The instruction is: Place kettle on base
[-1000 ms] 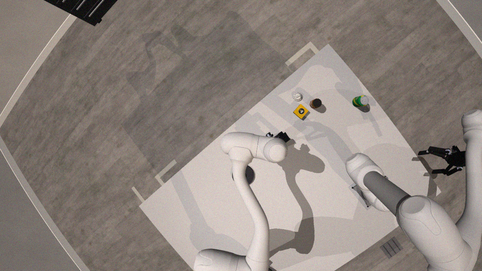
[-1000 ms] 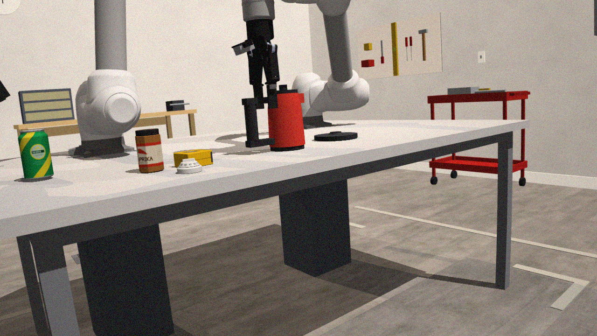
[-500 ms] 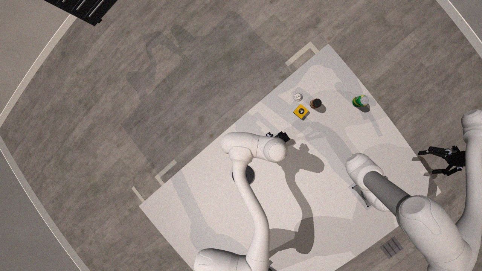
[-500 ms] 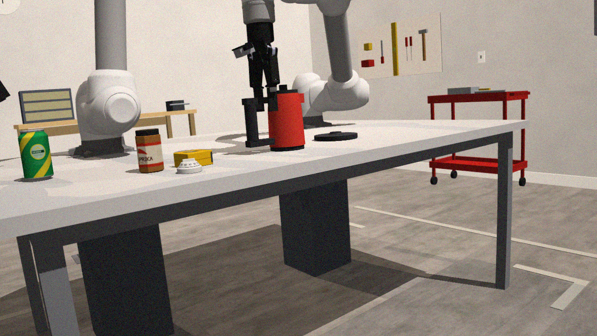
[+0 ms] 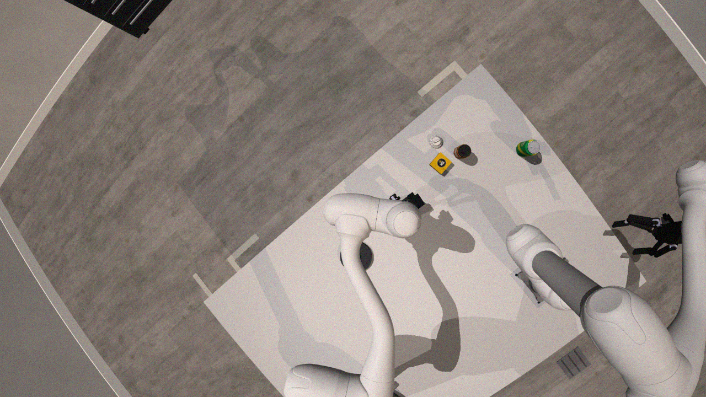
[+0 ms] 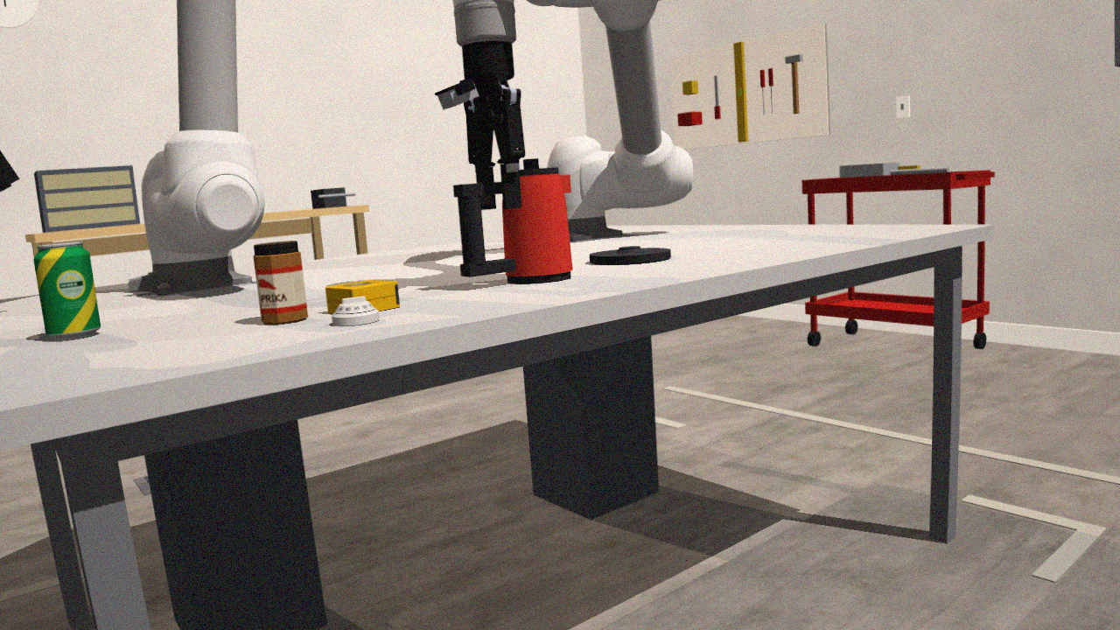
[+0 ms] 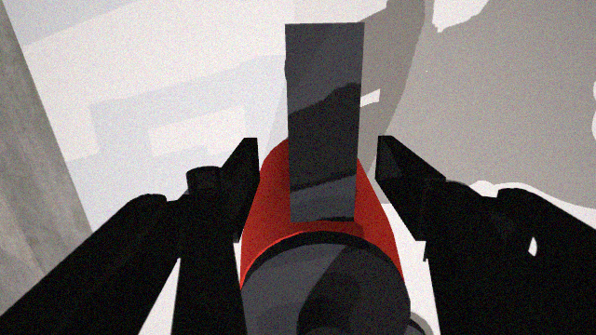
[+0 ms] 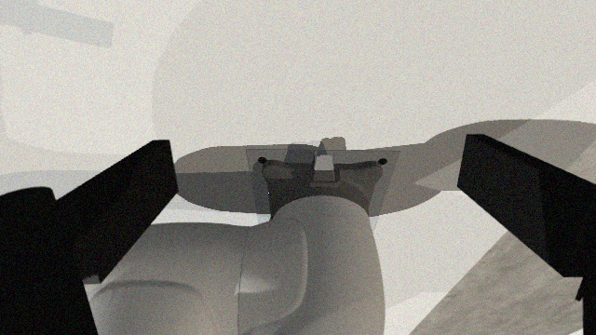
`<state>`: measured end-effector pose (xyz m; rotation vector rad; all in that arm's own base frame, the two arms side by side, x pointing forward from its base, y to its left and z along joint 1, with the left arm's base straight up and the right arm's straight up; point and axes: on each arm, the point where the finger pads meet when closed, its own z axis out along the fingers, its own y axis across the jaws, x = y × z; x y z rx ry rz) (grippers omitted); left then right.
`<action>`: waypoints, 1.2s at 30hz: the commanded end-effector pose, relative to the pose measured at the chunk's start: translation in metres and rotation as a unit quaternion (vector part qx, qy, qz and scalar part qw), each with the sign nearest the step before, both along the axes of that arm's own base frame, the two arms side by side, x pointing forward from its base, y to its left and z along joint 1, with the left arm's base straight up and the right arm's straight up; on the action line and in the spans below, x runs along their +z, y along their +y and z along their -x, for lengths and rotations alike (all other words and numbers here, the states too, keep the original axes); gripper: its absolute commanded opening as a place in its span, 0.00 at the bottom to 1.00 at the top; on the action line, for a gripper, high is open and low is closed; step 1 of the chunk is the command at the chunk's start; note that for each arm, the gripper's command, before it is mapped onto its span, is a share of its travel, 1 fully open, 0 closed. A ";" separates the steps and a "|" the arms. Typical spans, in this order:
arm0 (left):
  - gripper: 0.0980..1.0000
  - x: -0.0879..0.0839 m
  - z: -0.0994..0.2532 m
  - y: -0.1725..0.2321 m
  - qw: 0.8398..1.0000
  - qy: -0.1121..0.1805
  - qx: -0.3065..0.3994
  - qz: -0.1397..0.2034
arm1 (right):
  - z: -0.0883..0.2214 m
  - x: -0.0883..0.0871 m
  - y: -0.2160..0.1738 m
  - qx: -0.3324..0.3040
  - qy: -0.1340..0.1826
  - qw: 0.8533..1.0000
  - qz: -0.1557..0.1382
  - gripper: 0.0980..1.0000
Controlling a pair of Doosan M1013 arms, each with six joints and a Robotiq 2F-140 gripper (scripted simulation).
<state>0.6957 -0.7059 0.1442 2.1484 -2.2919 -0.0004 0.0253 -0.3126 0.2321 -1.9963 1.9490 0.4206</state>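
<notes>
I counted one kettle, one base, and one stud on top of that base. My two grippers were the left gripper and the right gripper.

The kettle stood upright on the worktop, its long axis vertical, near the base and not on it. Its single black handle pointed away from the base, toward the side with the yellow box; the short red spout pointed the opposite way. The ring under the kettle was hidden from me.

My left fingers were about half open, one on each side of the handle, with a gap showing at both sides, so I had hold of nothing. My right fingers were spread wide, well apart from the kettle, with nothing between them.

Beyond the yellow box I counted one green can, one paprika jar and one white dial timer, all on the worktop.
</notes>
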 end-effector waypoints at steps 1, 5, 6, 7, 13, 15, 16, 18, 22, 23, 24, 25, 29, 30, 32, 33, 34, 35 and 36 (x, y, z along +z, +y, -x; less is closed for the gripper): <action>0.47 0.002 0.000 0.000 1.000 -0.001 0.000 0.001 | 0.000 0.000 0.000 0.000 0.000 1.000 0.001 1.00; 0.47 0.002 0.000 0.000 1.000 -0.001 0.000 0.001 | 0.000 0.000 0.000 0.000 0.000 1.000 0.001 1.00; 0.47 0.002 0.000 0.000 1.000 -0.001 0.000 0.001 | 0.000 0.000 0.000 0.000 0.000 1.000 0.001 1.00; 0.47 0.002 0.000 0.000 1.000 -0.001 0.000 0.001 | 0.000 0.000 0.000 0.000 0.000 1.000 0.001 1.00; 0.47 0.002 0.000 0.000 1.000 -0.001 0.000 0.001 | 0.000 0.000 0.000 0.000 0.000 1.000 0.001 1.00; 0.47 0.002 0.000 0.000 1.000 -0.001 0.000 0.001 | 0.000 0.000 0.000 0.000 0.000 1.000 0.001 1.00; 0.00 0.002 0.000 0.000 1.000 -0.001 0.000 0.001 | 0.000 0.000 0.000 0.000 0.000 1.000 0.001 1.00; 0.00 0.002 0.000 0.000 1.000 -0.001 0.000 0.001 | 0.000 0.000 0.000 0.000 0.000 1.000 0.001 1.00; 0.00 0.002 0.000 0.000 1.000 -0.001 0.000 0.001 | 0.000 0.000 0.000 0.000 0.000 1.000 0.001 1.00; 0.00 0.002 0.000 0.000 1.000 -0.001 0.000 0.001 | 0.000 0.000 0.000 0.000 0.000 1.000 0.001 1.00; 0.00 0.002 0.000 0.000 1.000 -0.001 0.000 0.001 | 0.000 0.000 0.000 0.000 0.000 1.000 0.001 1.00; 0.00 0.002 0.000 0.000 1.000 -0.001 0.000 0.001 | 0.000 0.000 0.000 0.000 0.000 1.000 0.001 1.00; 0.00 0.002 0.000 0.000 1.000 -0.001 0.000 0.001 | 0.000 0.000 0.000 0.000 0.000 1.000 0.001 1.00; 0.00 0.002 0.000 0.000 1.000 -0.001 0.000 0.001 | 0.000 0.000 0.000 0.000 0.000 1.000 0.001 1.00; 0.00 0.002 0.000 0.000 1.000 -0.001 0.000 0.001 | 0.000 0.000 0.000 0.000 0.000 1.000 0.001 1.00; 0.00 0.002 0.000 0.000 1.000 -0.001 0.000 0.001 | 0.000 0.000 0.000 0.000 0.000 1.000 0.001 1.00; 0.00 0.002 0.000 0.000 1.000 -0.001 0.000 0.001 | 0.000 0.000 0.000 0.000 0.000 1.000 0.001 1.00; 0.00 0.002 0.000 0.000 1.000 -0.001 0.000 0.001 | 0.000 0.000 0.000 0.000 0.000 1.000 0.001 1.00; 0.00 0.002 0.000 0.000 1.000 -0.001 0.000 0.001 | 0.000 0.000 0.000 0.000 0.000 1.000 0.001 1.00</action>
